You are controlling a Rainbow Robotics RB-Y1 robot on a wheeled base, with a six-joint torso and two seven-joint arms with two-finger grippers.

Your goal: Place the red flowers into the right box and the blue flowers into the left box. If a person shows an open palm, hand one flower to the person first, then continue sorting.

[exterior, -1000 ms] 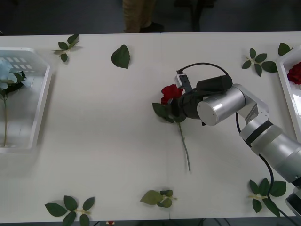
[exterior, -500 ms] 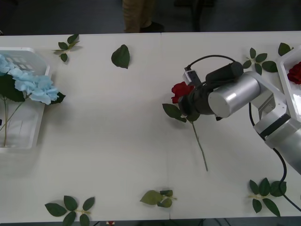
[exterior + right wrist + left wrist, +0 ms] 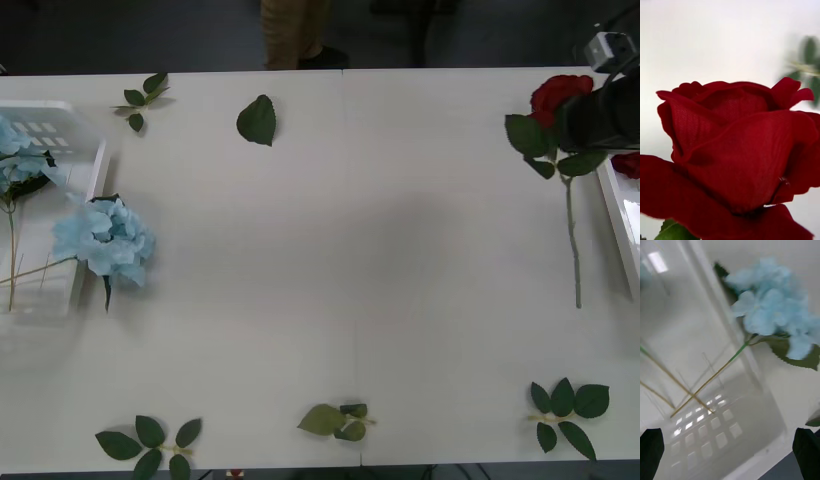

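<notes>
While the right arm's dark gripper (image 3: 585, 120) sits at the upper right edge of the front view, it carries a deep red fabric rose (image 3: 556, 96) on a thin green stem, the bloom just left of the wrist and the stem hanging down toward the lower right of the white table (image 3: 340, 250). How the jaws stand I cannot tell, though the rose is plainly held up off the table; in the right wrist view the same red bloom (image 3: 733, 150) looms very close. Just right of it, at the frame's right edge, lies the white plastic tray-like box (image 3: 620, 215) with another red bloom (image 3: 628, 164) inside.

At the far left, the white slotted plastic basket (image 3: 85, 215) holds a pale sky-blue hydrangea (image 3: 22, 160). A second fluffy blue hydrangea (image 3: 105, 238) hangs over the basket's right rim, its head outside and its stem reaching in. In the left wrist view the left gripper's (image 3: 730, 452) black fingertips (image 3: 651, 450) sit wide apart at the two bottom corners, gripping nothing, above that hydrangea (image 3: 771, 315) and the basket (image 3: 715, 397).
</notes>
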